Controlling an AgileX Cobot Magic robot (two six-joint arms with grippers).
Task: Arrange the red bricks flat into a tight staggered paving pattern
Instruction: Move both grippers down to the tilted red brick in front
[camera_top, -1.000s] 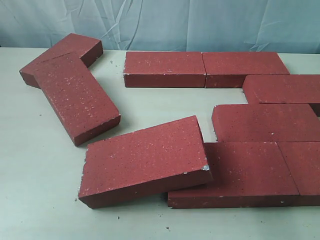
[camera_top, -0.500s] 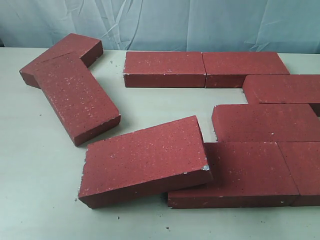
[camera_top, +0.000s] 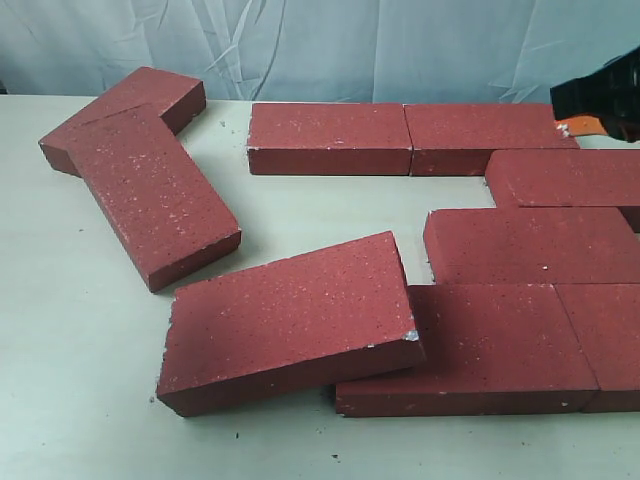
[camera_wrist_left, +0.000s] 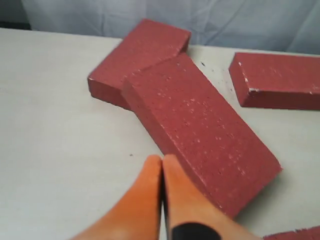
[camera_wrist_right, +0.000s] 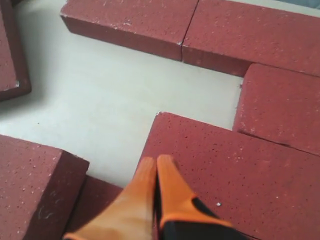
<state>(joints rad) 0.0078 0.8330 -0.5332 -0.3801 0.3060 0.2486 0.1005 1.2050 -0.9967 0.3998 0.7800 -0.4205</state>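
Broadly, the pale table (camera_top: 60, 380) carries the red bricks (camera_top: 500, 245): laid rows sit flat on the right, two loose ones overlap at far left, and one tilted brick (camera_top: 290, 315) leans with its right edge up on a flat neighbour (camera_top: 490, 350). The right pincer (camera_wrist_right: 156, 161) hovers over the laid rows, tips pressed together and holding nothing. The left pincer (camera_wrist_left: 161, 160), likewise closed and empty, hangs near the loose pair. A careless shove at the tilted brick would likely ride it higher onto its neighbour or nudge the rows apart.
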